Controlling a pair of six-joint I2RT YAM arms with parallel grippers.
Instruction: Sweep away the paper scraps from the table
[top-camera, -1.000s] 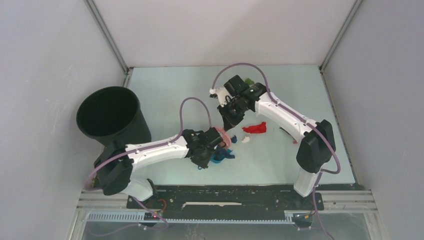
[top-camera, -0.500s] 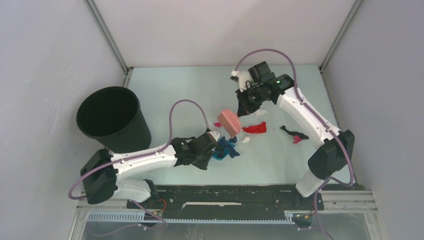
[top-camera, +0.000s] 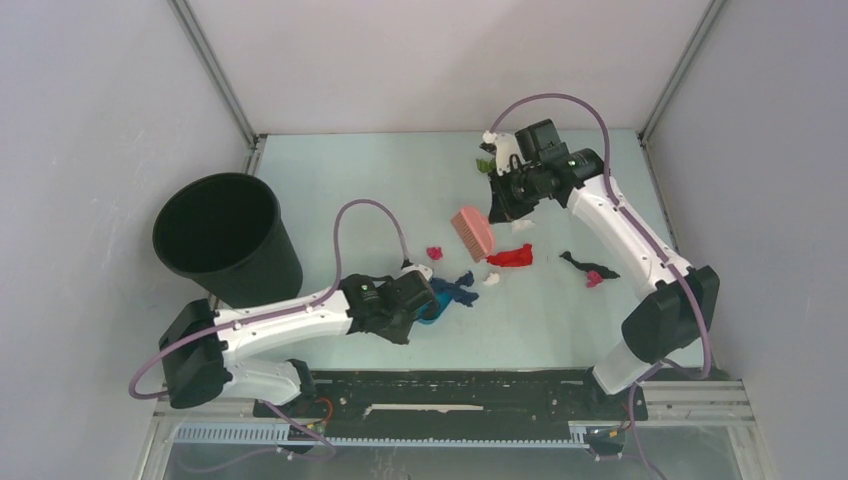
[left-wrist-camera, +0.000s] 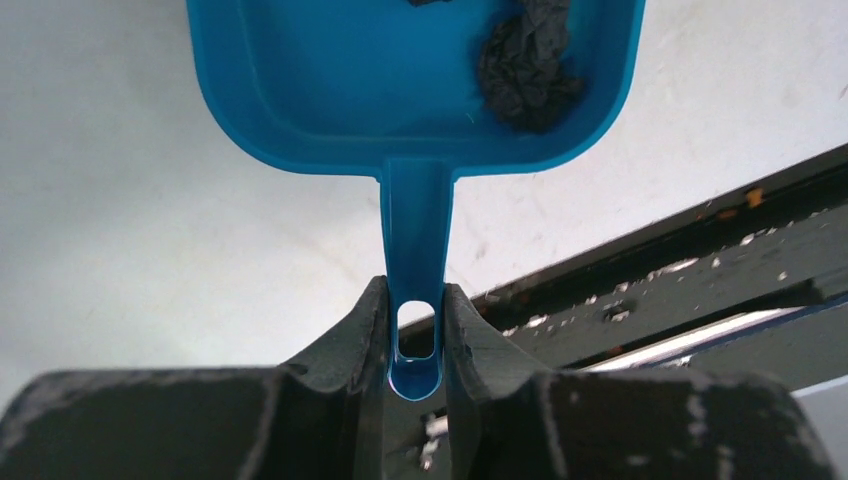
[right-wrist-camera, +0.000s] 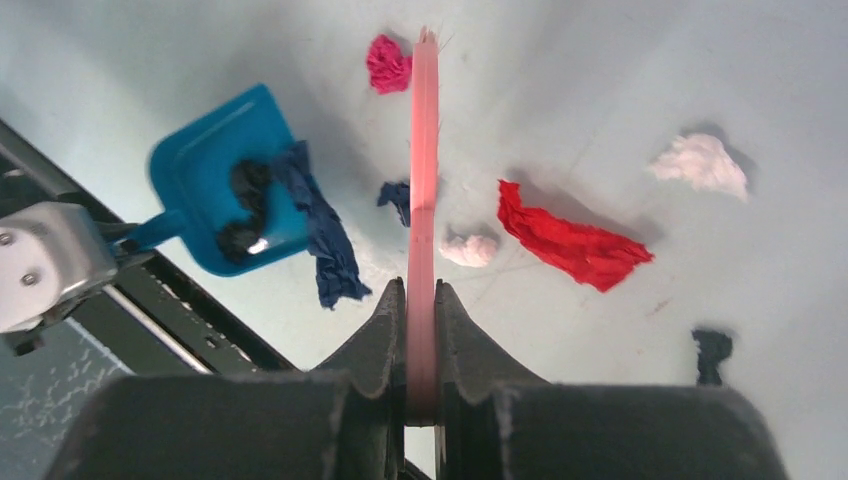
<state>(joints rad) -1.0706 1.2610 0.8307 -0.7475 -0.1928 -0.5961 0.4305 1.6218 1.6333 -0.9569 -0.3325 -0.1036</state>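
Observation:
My left gripper is shut on the handle of the blue dustpan, which it holds just above the table. In the left wrist view the dustpan holds a black scrap. My right gripper is shut on the pink brush and holds it above the scraps. Loose on the table are a magenta scrap, a dark blue one at the dustpan's mouth, a red one, white ones, a black one and a green one. The right wrist view shows the brush edge-on over them.
A black bin stands at the table's left edge. A black rail runs along the near edge. Grey walls close in the back and both sides.
My right arm has swung the brush up and to the right, away from the dustpan. My left arm has barely moved the dustpan.

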